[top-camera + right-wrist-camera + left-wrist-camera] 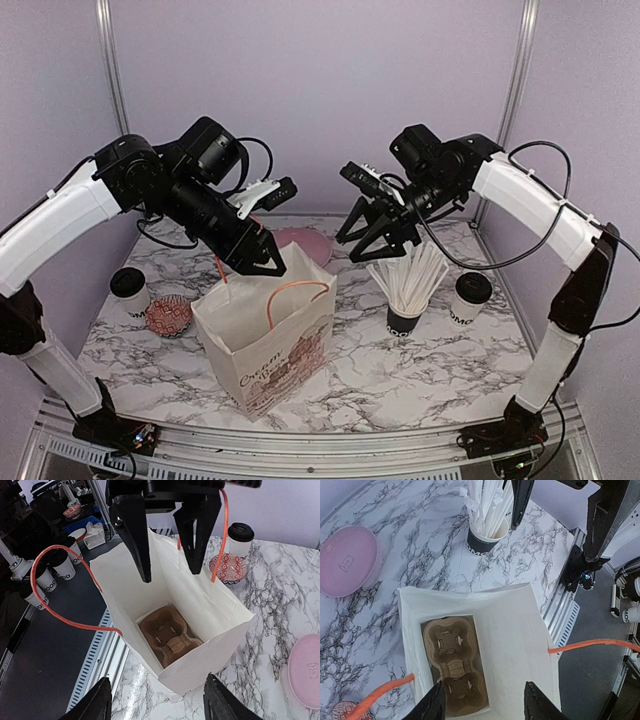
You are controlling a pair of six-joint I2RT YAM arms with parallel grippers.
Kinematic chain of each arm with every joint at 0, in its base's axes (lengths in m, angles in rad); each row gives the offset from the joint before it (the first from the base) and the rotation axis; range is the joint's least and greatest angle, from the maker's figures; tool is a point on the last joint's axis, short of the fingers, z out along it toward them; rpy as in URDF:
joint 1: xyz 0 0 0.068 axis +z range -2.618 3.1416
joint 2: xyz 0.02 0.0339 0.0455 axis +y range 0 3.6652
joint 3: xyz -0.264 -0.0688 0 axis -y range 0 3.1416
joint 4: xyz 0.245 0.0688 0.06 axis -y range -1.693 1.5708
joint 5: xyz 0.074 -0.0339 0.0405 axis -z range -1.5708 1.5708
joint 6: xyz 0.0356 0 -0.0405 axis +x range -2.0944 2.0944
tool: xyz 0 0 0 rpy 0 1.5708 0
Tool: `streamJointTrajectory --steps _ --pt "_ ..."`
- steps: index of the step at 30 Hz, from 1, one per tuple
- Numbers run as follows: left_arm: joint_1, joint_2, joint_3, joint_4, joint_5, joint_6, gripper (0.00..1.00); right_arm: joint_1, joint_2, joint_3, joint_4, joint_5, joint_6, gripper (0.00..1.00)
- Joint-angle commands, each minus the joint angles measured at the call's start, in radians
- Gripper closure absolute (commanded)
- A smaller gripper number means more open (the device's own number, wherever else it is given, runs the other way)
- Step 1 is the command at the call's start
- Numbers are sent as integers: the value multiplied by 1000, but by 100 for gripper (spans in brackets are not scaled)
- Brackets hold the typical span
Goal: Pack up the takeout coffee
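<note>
The left hand and right hand are seen with fingers apart near the paper bag, marked "Cream". Its cardboard carrier is shown by the wrist views only. On the worktop, the left takeout cup is stood near the bag and the right takeout cup beside the cup of straws.

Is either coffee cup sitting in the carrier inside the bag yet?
No, the cardboard carrier at the bottom of the paper bag shows only empty sockets in the left wrist view.

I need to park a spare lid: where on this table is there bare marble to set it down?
Widest bare marble: near edge, between the paper bag and the black cup of straws. A smaller patch lies in front of the red patterned bowl. Crowded: the left side, with bowl and coffee cup close together.
</note>
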Motion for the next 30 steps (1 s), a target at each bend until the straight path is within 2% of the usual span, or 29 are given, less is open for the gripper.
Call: streamJointTrajectory --steps 1,7,12,15,17,20,23,27,30 --pt "19 -12 -79 -2 175 -50 50 5 20 19 -7 -17 0 40" --pt "-13 -20 -33 27 285 -58 51 4 17 12 -10 -13 -5 40" --pt "-68 -55 89 37 263 -84 46 5 15 10 -11 -6 -5 40" --pt "-78 -109 84 40 227 -106 44 3 17 12 -10 1 -6 40" --pt "-78 -157 44 33 135 -121 43 4 21 16 -11 5 -5 40" --pt "-78 -241 3 -12 -107 -167 34 3 22 19 -12 15 -3 40" --pt "-78 -316 -37 -46 -286 -202 30 -1 12 21 -11 33 -2 40" --pt "-73 -368 -108 -81 -391 -219 25 -13 3 21 -8 46 1 40" --pt "-63 -344 -169 -84 -379 -211 24 -18 1 21 -5 55 7 40"
